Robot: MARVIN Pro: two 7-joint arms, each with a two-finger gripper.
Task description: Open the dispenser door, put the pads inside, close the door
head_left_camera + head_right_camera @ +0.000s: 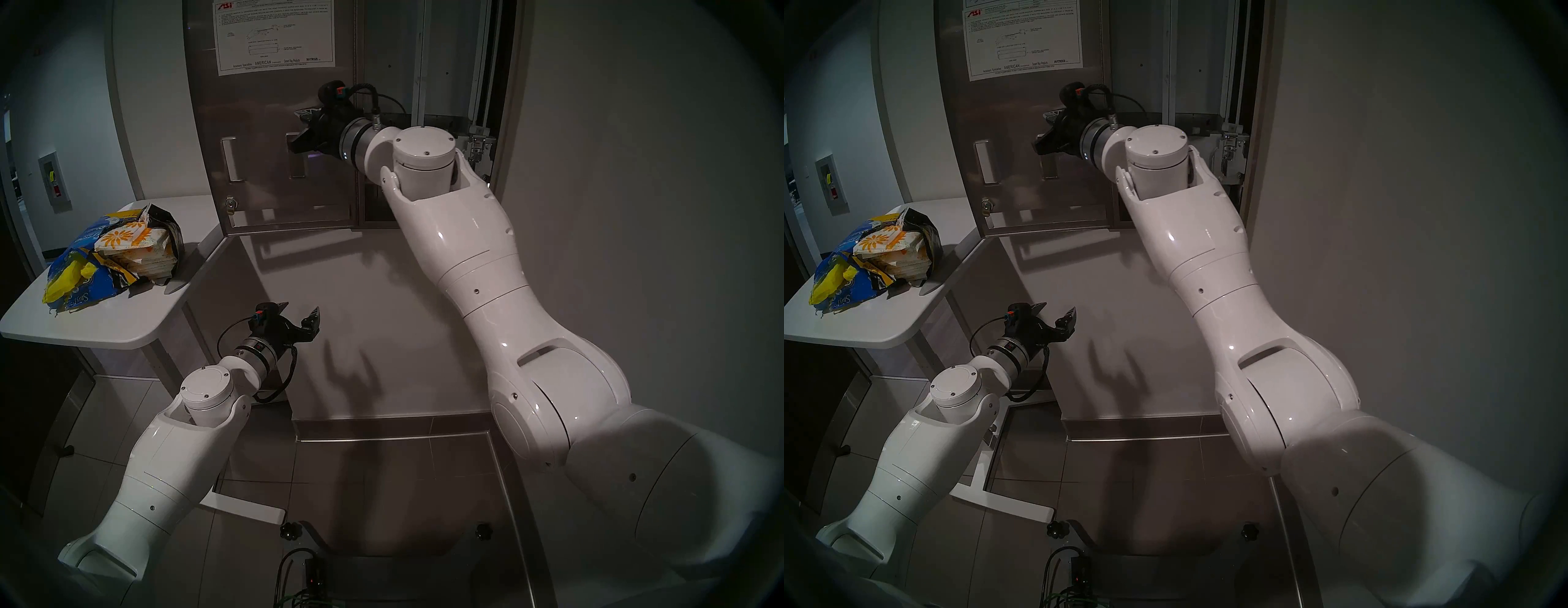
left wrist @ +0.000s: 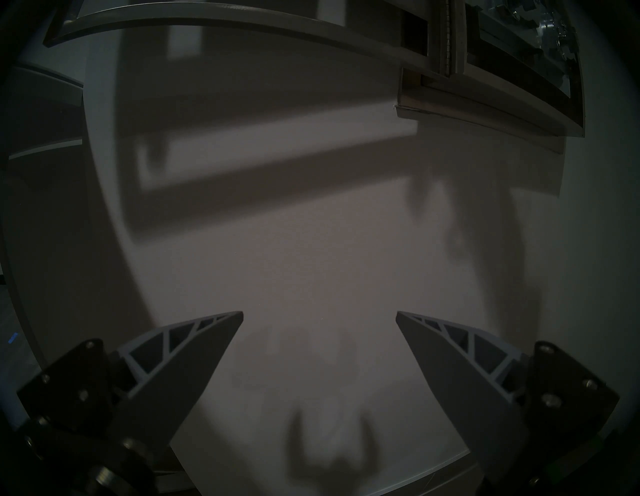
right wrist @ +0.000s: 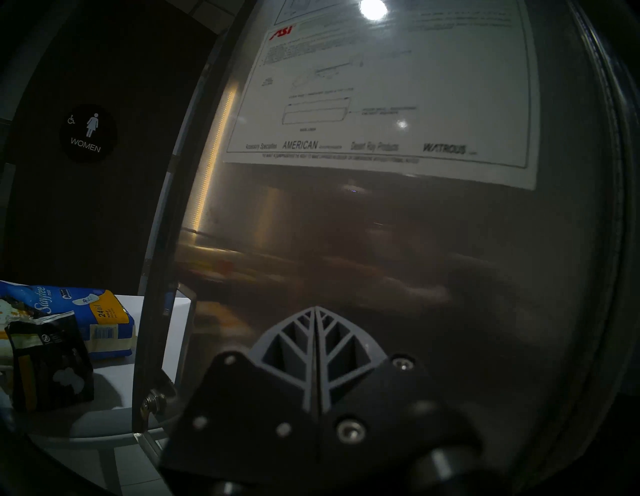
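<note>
The dispenser [image 1: 458,85] is fixed to the wall ahead of me, and its interior chutes stand exposed on the right of the head view. I judge the opening step complete or nearly so.

The dispenser door [image 1: 271,127] stands swung wide to the left on its hinge, inner face toward me, with the white instruction sheet [image 1: 273,34] on its upper part. In this position the door leaves the chutes clear for loading.

The desk [image 1: 106,322] stands to the left of the door and below it. It puts the supply within reach of my left arm.

The torn blue-and-yellow bag [image 1: 80,276] lies on the desk. The pads [image 1: 135,250] (white wrappers with orange flower print) sit stacked in its torn opening, well apart from both hands. None has been loaded yet, as far as these views show.

The right hand [image 1: 299,129] is raised in front of the door's inner face, near one lever slot [image 1: 297,157]. Its fingers [image 3: 317,346] are pressed together with nothing between them. I judge closed fingers suit pushing the panel rather than gripping it. Whether they touch the steel I cannot tell.

The left hand [image 1: 301,312] hangs low, between the desk and the wall. Its fingers [image 2: 194,350] stand wide apart and empty, pointing at bare wall. I judge it is parked ready for the first pad pickup.
</note>
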